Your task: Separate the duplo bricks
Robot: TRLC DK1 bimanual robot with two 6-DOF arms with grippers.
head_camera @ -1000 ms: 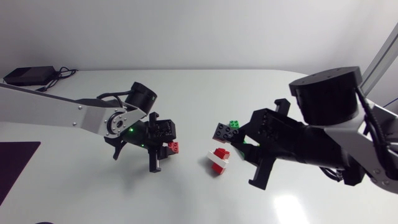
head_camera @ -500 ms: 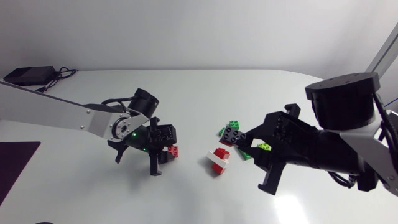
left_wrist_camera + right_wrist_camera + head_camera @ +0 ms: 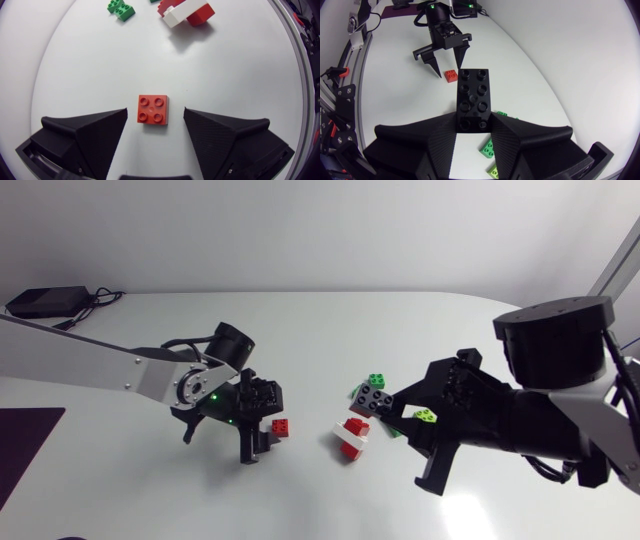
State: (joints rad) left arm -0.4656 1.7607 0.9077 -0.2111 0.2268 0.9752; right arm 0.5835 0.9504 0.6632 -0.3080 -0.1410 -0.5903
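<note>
Where the left wrist camera looks down, the left end effector (image 3: 155, 114) hangs over the white counter (image 3: 240, 65) with its two fingers spread wide. A small red brick (image 3: 153, 109), four studs up, lies flat on the counter between the fingers, with a gap to each of them. Farther ahead lies a red-and-white stack (image 3: 184, 12), and beside it a green brick (image 3: 120, 8).

From the right wrist camera, the right end effector (image 3: 474, 125) is pinching a black brick (image 3: 473, 100) by its near end, one finger on each long side. The brick has eight studs in two rows and juts out ahead of the fingers, studs towards the camera. Under and beside the fingers, two more green pieces (image 3: 488, 147) lie on the counter, one of them a lighter lime. Across the counter the left end effector points down with its fingers apart, and the red brick sits on the counter close under their tips.

Seen from the head camera, the left arm (image 3: 100, 365) comes in from the left and the right arm (image 3: 545, 395) from the right. The red brick lies just beside the left end effector. The red-and-white stack rests tilted on the counter between the two end effectors, apart from both. The black brick is held close to the green pieces, just beyond the stack. A small black box (image 3: 40, 301) with a cable sits at the counter's far left corner.
</note>
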